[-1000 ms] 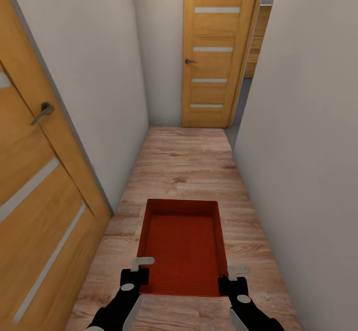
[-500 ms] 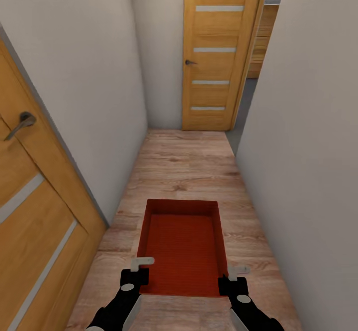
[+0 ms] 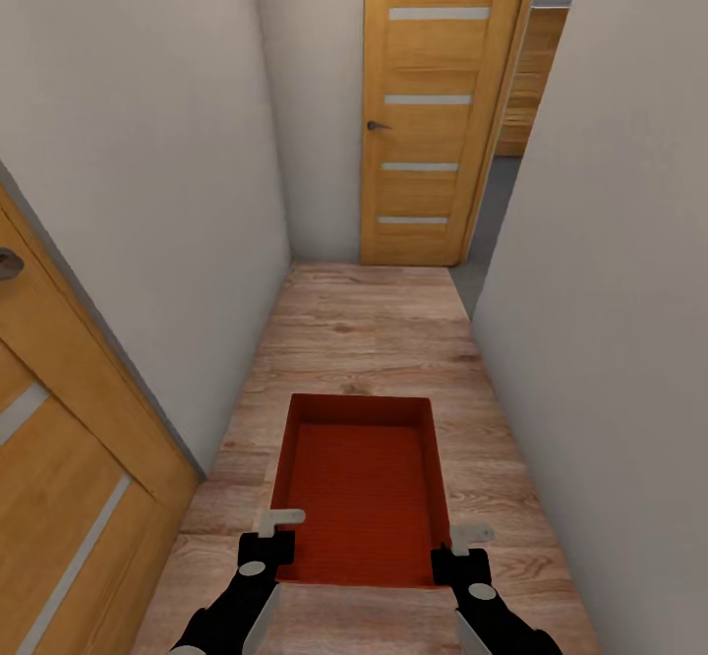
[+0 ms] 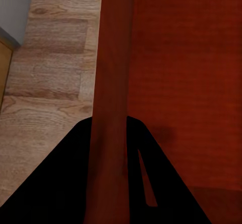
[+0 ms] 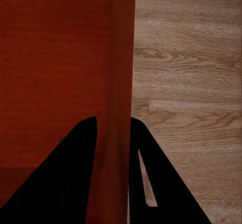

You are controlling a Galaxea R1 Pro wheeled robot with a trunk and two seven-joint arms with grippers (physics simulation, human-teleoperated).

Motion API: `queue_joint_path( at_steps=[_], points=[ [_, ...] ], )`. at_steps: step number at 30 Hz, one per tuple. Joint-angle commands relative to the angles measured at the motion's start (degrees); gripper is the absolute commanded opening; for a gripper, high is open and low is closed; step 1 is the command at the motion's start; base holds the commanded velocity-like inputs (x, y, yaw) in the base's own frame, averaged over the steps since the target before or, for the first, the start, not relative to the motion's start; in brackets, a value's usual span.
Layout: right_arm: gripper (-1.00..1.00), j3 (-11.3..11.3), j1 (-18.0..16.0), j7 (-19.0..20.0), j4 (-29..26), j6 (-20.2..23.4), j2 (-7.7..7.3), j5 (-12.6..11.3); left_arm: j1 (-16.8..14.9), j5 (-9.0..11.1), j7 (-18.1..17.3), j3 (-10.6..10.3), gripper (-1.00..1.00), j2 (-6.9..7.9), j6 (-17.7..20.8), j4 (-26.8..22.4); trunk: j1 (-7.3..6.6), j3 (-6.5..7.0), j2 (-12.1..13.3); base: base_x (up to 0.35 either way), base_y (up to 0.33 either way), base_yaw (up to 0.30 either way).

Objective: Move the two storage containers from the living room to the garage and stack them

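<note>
Container (image 3: 362, 488) is clamped by its side walls, your left gripper (image 3: 276, 534) and right gripper (image 3: 462, 552) each pinching one near corner, held level over the plank floor (image 3: 369, 330) of a narrow hallway, so you're mid-carry and must steer past the wooden door (image 3: 433, 104) ahead; no writing visible.
</note>
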Motion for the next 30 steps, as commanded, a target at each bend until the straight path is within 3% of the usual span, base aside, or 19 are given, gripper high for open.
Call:
queue_joint_path(
  at_steps=[1,30],
  points=[
    [-1.00,0.4,-0.2,-0.1,-0.2,0.1,-1.93,0.2,0.0,-0.6,-1.5,-1.1,-1.00,-0.01,0.2,2.6,0.03,-0.04,0.0,0.334,0.000,0.000],
    [-1.00,0.4,-0.2,-0.1,-0.2,0.1,-1.98,0.2,0.0,-0.6,-1.5,-1.1,-1.00,-0.01,0.3,2.6,0.03,-0.04,0.0,0.334,0.000,0.000]
  ],
)
